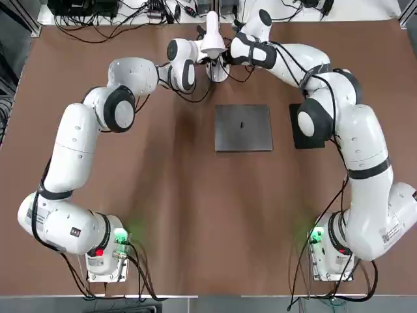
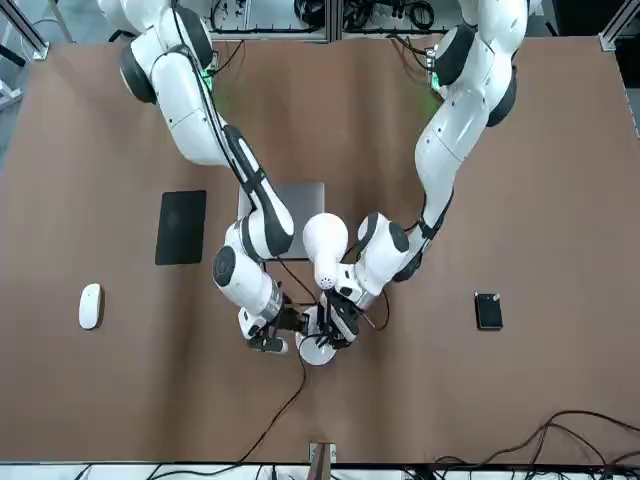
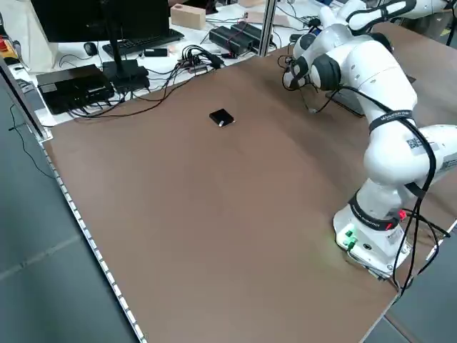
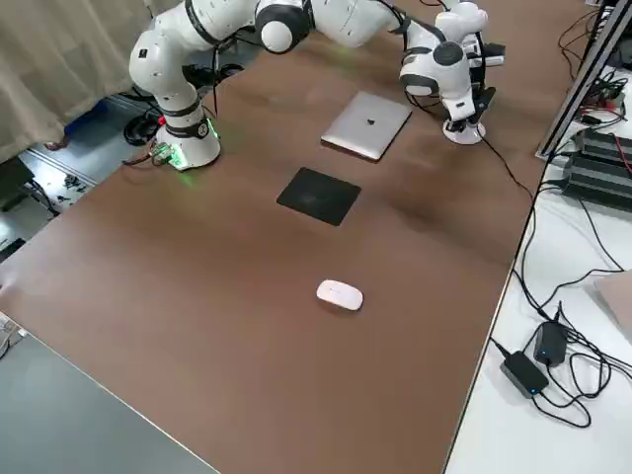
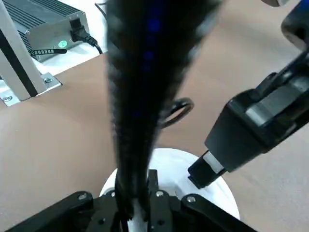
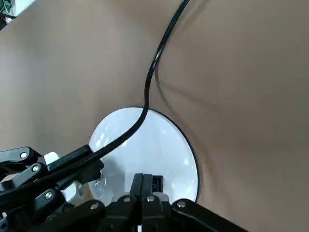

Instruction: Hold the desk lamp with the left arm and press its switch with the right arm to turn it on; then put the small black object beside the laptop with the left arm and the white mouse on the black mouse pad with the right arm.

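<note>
The desk lamp point(image 2: 325, 243) was pinched by the left hand point(image 5: 137, 205) at its neck point(image 5: 145, 111), judged light, bendable and best gripped just above the base point(image 6: 140, 150), where the right hand point(image 6: 143, 180) was pressed together.

On left arm point(image 1: 75, 143) and right arm point(image 1: 368, 143): smooth, rounded, white, ringed dark grey at joints.
Strapped with black cables point(image 1: 334, 107); lit by green lights point(image 1: 120, 235) near the feet; studded with silver screws point(image 6: 181, 204) on black finger mounts point(image 6: 200, 214).

Apple logo point(image 4: 371, 121) on silver laptop point(image 4: 354, 130) lid.
</note>
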Tool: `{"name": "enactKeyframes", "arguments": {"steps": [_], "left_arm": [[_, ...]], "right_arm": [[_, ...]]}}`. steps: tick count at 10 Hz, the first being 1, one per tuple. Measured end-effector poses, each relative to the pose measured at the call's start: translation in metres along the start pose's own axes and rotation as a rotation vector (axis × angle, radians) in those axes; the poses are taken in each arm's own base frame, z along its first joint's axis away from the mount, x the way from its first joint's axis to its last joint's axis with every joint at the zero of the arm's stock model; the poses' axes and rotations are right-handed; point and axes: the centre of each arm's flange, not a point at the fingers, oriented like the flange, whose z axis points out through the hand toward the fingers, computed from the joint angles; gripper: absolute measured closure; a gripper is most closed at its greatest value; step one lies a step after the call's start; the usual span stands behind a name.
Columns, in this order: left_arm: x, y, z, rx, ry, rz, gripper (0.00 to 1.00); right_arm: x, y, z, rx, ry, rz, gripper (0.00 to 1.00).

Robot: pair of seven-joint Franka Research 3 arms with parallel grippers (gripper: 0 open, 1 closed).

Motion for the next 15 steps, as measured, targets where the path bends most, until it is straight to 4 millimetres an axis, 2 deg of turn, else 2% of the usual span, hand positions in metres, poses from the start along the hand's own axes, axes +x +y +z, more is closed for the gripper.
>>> {"name": "enactKeyframes", "arguments": {"steps": [9, 15], "left_arm": [[0.000, -0.005, -0.001, 0.007, 0.005, -0.003, 0.89], [0.000, -0.006, -0.002, 0.010, 0.008, -0.004, 0.87]], "right_arm": [[-0.008, -0.009, 0.006, -0.007, 0.041, -0.046, 0.99], [-0.020, -0.025, 0.010, -0.052, 0.081, -0.120, 0.99]]}}
